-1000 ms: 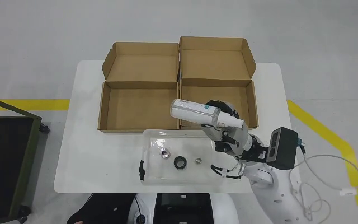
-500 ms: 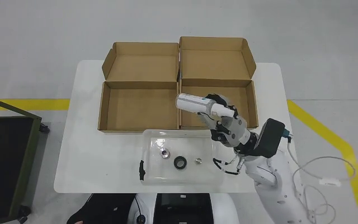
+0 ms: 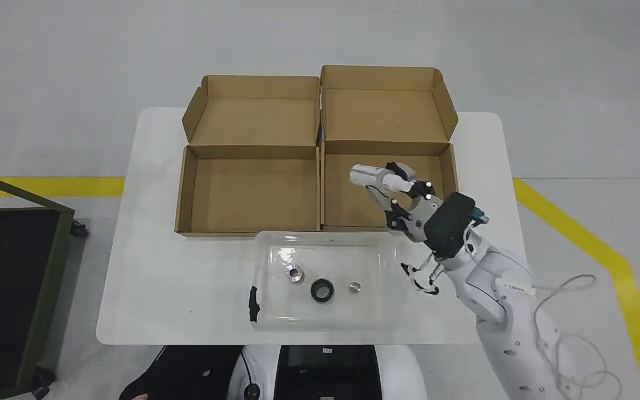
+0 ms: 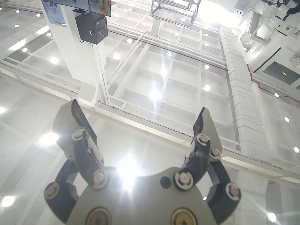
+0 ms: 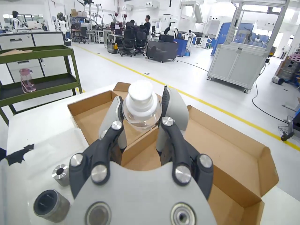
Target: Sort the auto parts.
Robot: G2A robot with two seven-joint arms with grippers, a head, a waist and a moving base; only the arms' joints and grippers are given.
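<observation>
My right gripper (image 5: 143,110) is shut on a clear bottle (image 5: 141,105) with a white cap, holding it lying sideways above the right cardboard box (image 5: 236,146). From above, the bottle (image 3: 369,177) and right gripper (image 3: 398,190) hang over the middle of the right box (image 3: 345,200). A clear plastic tray (image 3: 330,255) at the table's front holds a silver cylinder (image 3: 294,272), a black ring (image 3: 322,290) and a small silver piece (image 3: 353,287). My left gripper (image 4: 140,122) is open, points at the ceiling and holds nothing.
An open cardboard box (image 3: 248,192) sits left of the right box, both with lids folded back. The silver cylinder (image 5: 60,171) and a dark bushing (image 5: 51,202) lie in the tray, well to the left of and far below my right wrist. A green shelf cart (image 5: 39,80) stands to the left of the table.
My right arm has carried the bottle away from the tray's back edge, back and to the right, so it now hangs over the right box.
</observation>
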